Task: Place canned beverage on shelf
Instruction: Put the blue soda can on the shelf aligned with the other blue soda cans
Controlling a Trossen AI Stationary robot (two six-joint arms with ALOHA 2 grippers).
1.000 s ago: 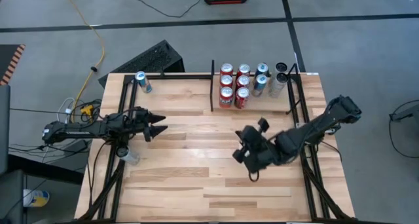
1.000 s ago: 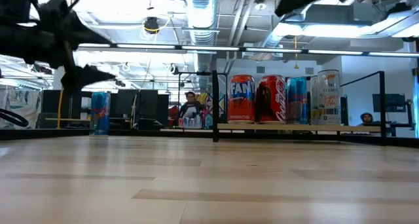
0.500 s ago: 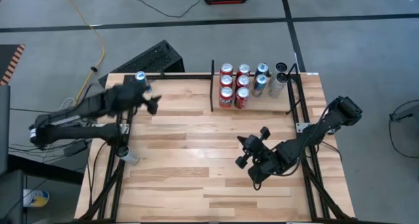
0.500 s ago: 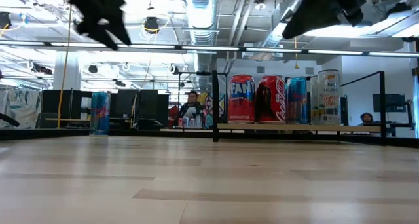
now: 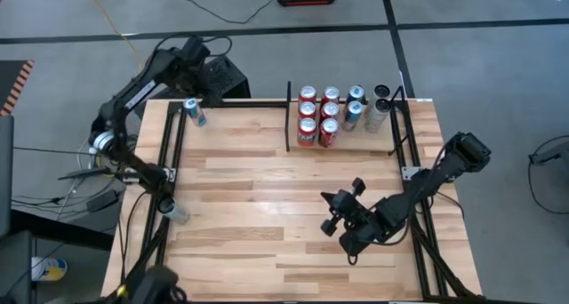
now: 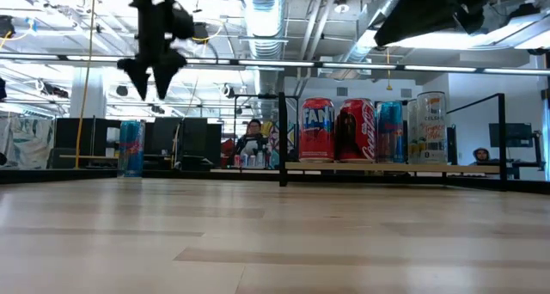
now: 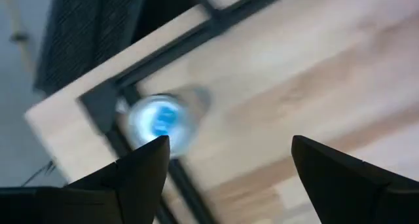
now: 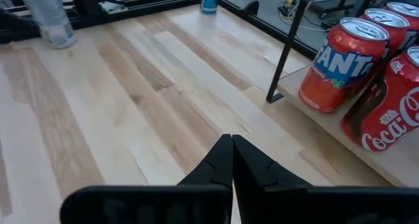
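I have the left gripper (image 5: pixel 207 84) up over the far left corner of the table (image 5: pixel 267 215), its two dark wedge fingers (image 7: pixel 141 175) spread apart with nothing between them. Just below it stands the blue can (image 5: pixel 193 111), a slim cylinder with a shiny silver lid, upright on the pale butcher-block planks beside the black tube frame (image 5: pixel 171 148). My wrist camera there looks straight down on its round blue top (image 7: pixel 157 121).

The right gripper (image 5: pixel 336 217) hangs above the near right part of the table, fingertips (image 8: pixel 231 160) pressed flat together into one point, carrying nothing.

The shelf (image 5: pixel 347 147) sits at the far right, a light wood bay fenced by a thin black divider bar (image 5: pixel 288 117). Red Fanta and Coca-Cola cans (image 5: pixel 318 117) fill its left columns in glossy rows; taller silver and blue cans (image 5: pixel 364 108) stand beside them. A silver-white can stands at the table's left edge.
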